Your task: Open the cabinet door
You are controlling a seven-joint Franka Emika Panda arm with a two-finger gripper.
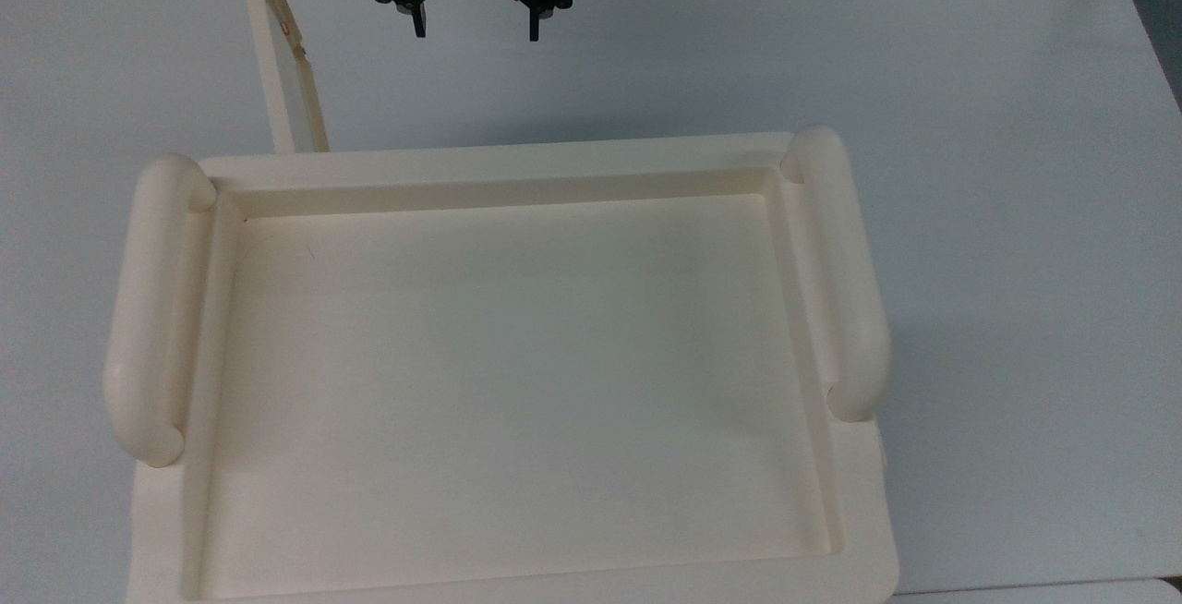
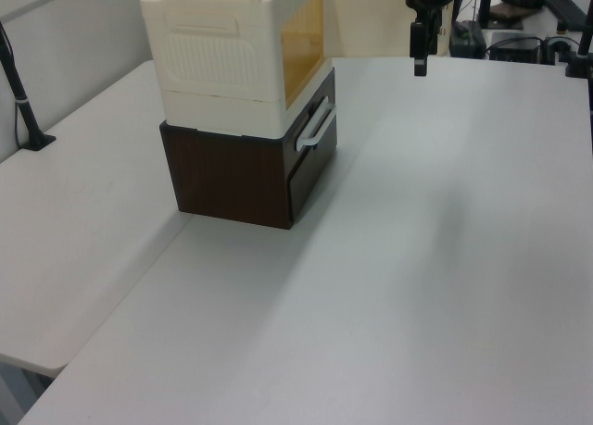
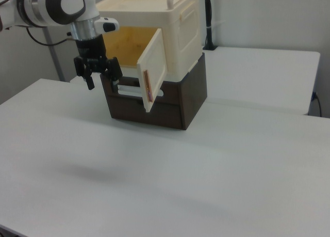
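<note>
My black two-finger gripper hangs with its fingers spread wide and nothing between them, out in front of the cabinet's open face and apart from the door. The thin, flat cream plastic cabinet door stands swung well out from the amber-lit opening, hinged on the right view's right, its free edge showing small coppery fasteners. In the top view the door juts away from the cabinet's front as a narrow slab. I judge the door open and my job here to be backing away cleanly: I should move clear of the door's free edge, so that a finger does not clip the light panel and knock it back towards shut. The large cream plastic cabinet, smooth with thick rounded tube handles, sits on a dark brown boxy drawer unit on the matte white table.
</note>
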